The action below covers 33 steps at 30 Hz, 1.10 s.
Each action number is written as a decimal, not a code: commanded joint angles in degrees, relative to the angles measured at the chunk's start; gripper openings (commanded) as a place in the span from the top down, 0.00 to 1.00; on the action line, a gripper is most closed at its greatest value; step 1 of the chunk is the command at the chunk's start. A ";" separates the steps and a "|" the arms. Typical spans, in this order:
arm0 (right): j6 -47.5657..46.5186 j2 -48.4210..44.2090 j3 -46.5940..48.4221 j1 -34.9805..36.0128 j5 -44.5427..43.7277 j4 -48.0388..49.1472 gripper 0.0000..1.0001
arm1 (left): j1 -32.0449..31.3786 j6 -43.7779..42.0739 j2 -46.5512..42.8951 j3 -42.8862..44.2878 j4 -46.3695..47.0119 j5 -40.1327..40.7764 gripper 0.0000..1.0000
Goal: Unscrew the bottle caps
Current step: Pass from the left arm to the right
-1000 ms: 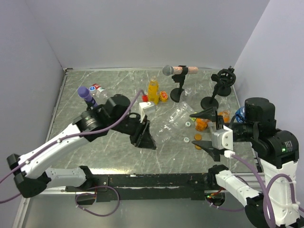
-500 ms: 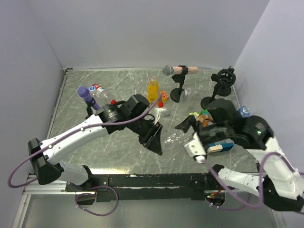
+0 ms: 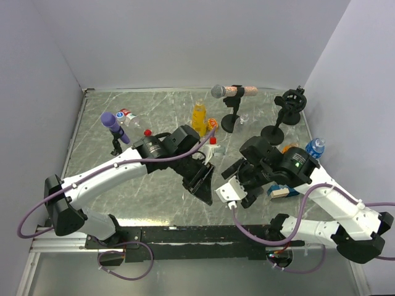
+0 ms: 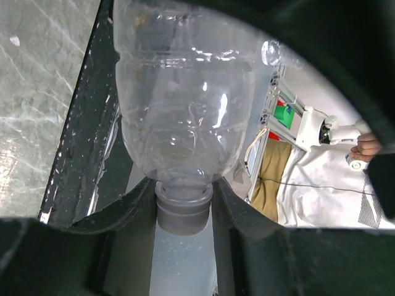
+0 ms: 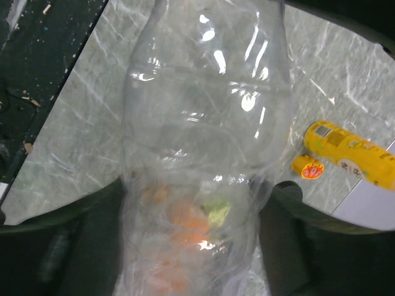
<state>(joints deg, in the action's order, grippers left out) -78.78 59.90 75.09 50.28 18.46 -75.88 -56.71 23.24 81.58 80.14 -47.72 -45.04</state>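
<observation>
- Pale cap (image 4: 183, 213): seated on the neck of the clear bottle (image 4: 185, 105), with the cap end turned toward the left wrist camera.
- Left gripper (image 4: 184, 206): jaws narrow, clamped on the pale cap from both sides.
- Clear bottle: held between the two arms, at 6 o'clock of the worktop's (image 3: 154, 105) middle in the top view, close to the near edge. Its body is crumpled, and orange and green patches show through its lower part in the right wrist view.
- Right gripper (image 5: 191, 213): jaws wide, one on each side of the bottle's body. Whether they press on it cannot be told.
- Juice bottle (image 3: 198, 117): yellow-orange, upright, at 12 o'clock of the held bottle and well apart from it.
- Red cap (image 3: 147, 132): at 10 o'clock of the held bottle. It is on another clear bottle, lying on the worktop.
- Blue-labelled bottle (image 3: 315, 148): at 2 o'clock, beside the right arm.
- Purple-headed microphone (image 3: 110, 120) at 10 o'clock and grey-headed microphone (image 3: 218, 91) at 12 o'clock, each on a black stand.
</observation>
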 commanded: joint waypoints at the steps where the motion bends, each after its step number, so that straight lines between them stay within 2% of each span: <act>1: 2.93 -1.10 0.76 0.26 0.78 0.73 0.36 | -0.33 0.39 -2.04 -1.56 4.56 -2.34 0.95; 3: 4.33 -0.92 0.67 0.17 2.45 0.64 0.52 | -0.33 0.92 -2.04 -2.35 5.45 -1.99 0.95; 6: 5.48 -1.36 0.06 -0.27 4.56 1.17 0.66 | -0.07 1.80 -2.04 -3.06 6.68 -0.93 0.93; 9: 6.18 -1.80 -0.73 -0.88 5.54 1.35 0.72 | 0.89 2.68 -2.74 -3.15 6.94 1.08 0.86; 11: 6.71 -2.24 -1.35 -1.59 6.06 1.70 0.74 | 2.12 3.30 -4.23 -3.06 7.12 4.15 0.78; 13: 7.50 -3.20 -2.40 -2.81 7.55 1.96 0.75 | 3.61 3.82 -7.21 -3.58 8.61 6.17 0.65; 16: 8.82 -4.87 -4.42 -5.45 11.23 2.57 0.75 | 5.29 3.13 -14.32 -6.21 12.55 11.88 0.23; 18: 10.31 -5.84 -6.26 -7.47 14.40 2.84 0.75 | 5.38 2.68 -20.47 -10.24 18.52 15.57 0.03; 23: 17.51 -7.78 -10.83 -11.08 20.73 6.96 0.76 | 5.56 5.66 -34.36 -23.33 31.44 25.69 0.03; 28: 24.01 -9.45 -15.23 -14.33 27.49 12.84 0.75 | 5.47 4.88 -43.94 -33.80 41.30 22.81 0.03; 33: 25.08 -9.72 -17.52 -21.97 36.64 14.71 0.75 | 5.47 2.16 -48.53 -38.56 43.68 20.87 0.02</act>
<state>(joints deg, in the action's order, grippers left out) -56.69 50.89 58.39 32.97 45.04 -65.67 -51.07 27.57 35.66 43.70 -11.33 -23.42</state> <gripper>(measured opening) 0.569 0.975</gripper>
